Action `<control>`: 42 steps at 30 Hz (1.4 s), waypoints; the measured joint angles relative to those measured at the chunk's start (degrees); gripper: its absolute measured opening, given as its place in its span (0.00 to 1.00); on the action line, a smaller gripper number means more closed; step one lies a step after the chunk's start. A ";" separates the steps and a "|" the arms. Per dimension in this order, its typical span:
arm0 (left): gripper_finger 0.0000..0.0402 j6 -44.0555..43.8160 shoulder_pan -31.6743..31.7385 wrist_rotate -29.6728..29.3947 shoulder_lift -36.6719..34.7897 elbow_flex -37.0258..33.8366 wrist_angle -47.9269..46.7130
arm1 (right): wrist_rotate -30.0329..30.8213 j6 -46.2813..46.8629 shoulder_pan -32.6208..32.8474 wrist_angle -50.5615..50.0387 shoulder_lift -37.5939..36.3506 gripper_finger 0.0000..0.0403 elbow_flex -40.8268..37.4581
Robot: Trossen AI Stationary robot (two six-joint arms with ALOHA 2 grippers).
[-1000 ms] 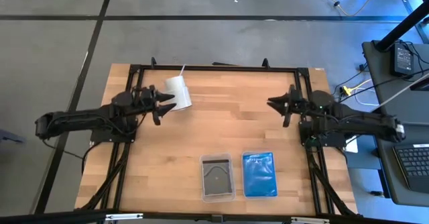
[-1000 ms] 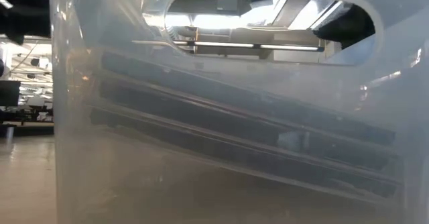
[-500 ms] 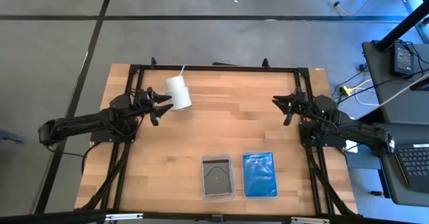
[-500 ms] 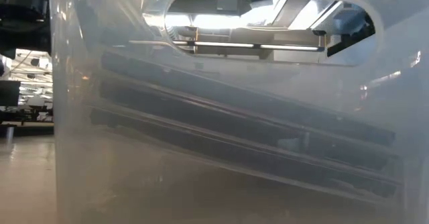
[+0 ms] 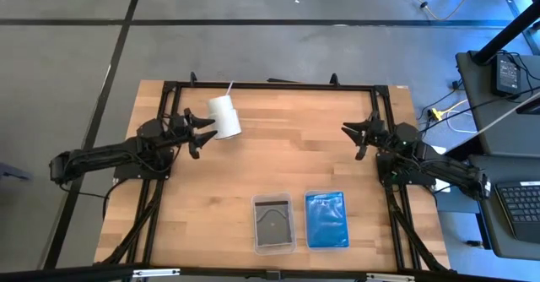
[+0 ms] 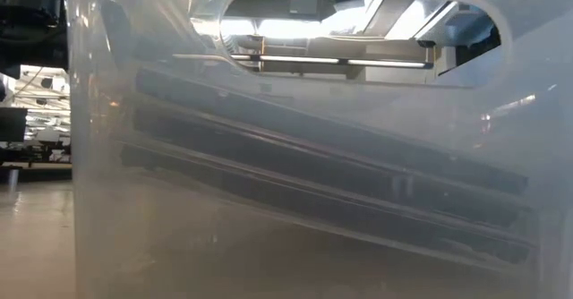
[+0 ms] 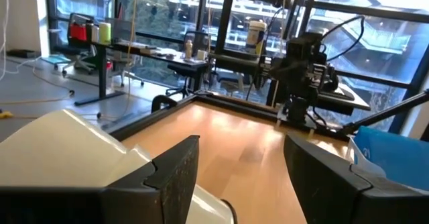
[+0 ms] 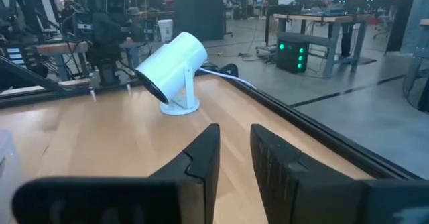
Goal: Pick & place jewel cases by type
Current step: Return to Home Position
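The dark grey jewel cases (image 5: pixel 274 225) lie stacked in a clear tray (image 5: pixel 256 223) near the table's near edge. In the low view this stack (image 6: pixel 322 183) shows tilted behind the tray's wall. The blue jewel cases (image 5: pixel 326 219) fill a second tray beside it and show at the edge of the left wrist view (image 7: pixel 395 153). My left gripper (image 5: pixel 205 133) hovers open at the table's left side, beside the white lamp. My right gripper (image 5: pixel 351 136) hovers open at the right side. Both are far from the cases.
A white cylindrical lamp (image 5: pixel 224 116) with a cord stands on its foot at the far left of the table, close to my left gripper; the right wrist view shows it across the table (image 8: pixel 171 66). Bare wood (image 5: pixel 287 155) lies between the arms. A black frame (image 5: pixel 278 85) borders the table.
My right arm has drawn back a little toward the table's right edge, its elbow folding in. My left arm has pulled back slightly toward the left edge. The cases and trays have stayed put.
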 joint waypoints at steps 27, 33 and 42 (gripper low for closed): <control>0.54 0.10 0.00 -0.04 -0.02 0.00 -0.06 | -0.48 12.09 0.00 -1.37 0.24 0.22 0.00; 0.53 0.12 0.00 -0.06 -0.02 0.00 -0.06 | -0.48 12.09 0.00 -1.35 0.24 0.22 0.00; 0.53 0.09 0.00 -0.05 -0.02 0.00 -0.06 | -0.46 12.35 0.00 -1.33 0.24 0.22 0.00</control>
